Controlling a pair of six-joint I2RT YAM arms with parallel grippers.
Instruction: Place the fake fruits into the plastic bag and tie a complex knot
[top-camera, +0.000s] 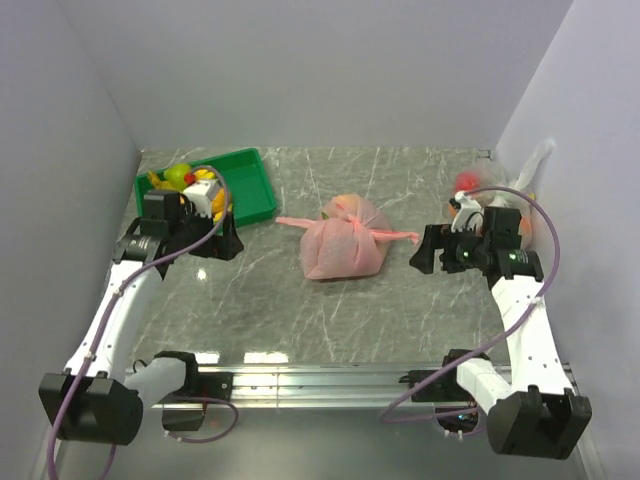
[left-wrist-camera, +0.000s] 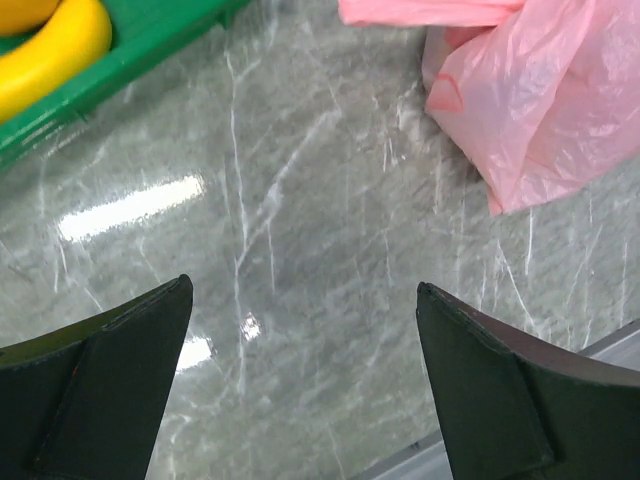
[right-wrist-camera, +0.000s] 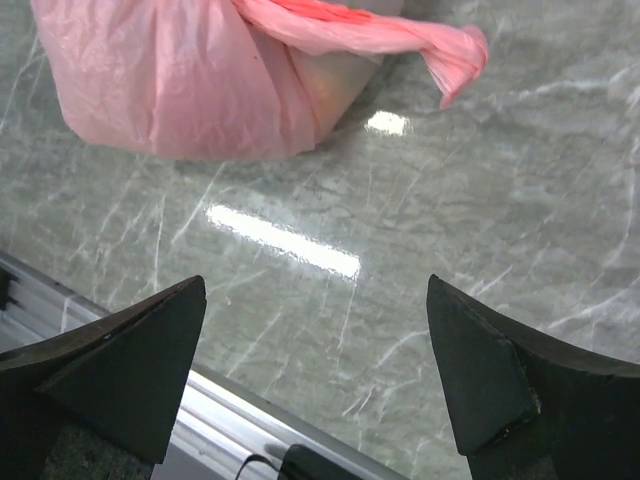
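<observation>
1. Plastic bag (top-camera: 340, 250): pink, filled, resting on the table (top-camera: 260, 300). Knot (top-camera: 350, 214) on top of it, 2 handle tails trailing sideways.
2. Left pincer (left-wrist-camera: 303, 288): spread, empty, left of the bag, apart from it.
3. Right pincer (right-wrist-camera: 316, 284): spread, empty, right of the bag, near 1 tail.
4. Fake fruits (top-camera: 178, 177): several in a green tray (top-camera: 255, 195), left of the bag.

Risk: nothing holds the knot. A shallow tie could loosen and spill the contents.
</observation>
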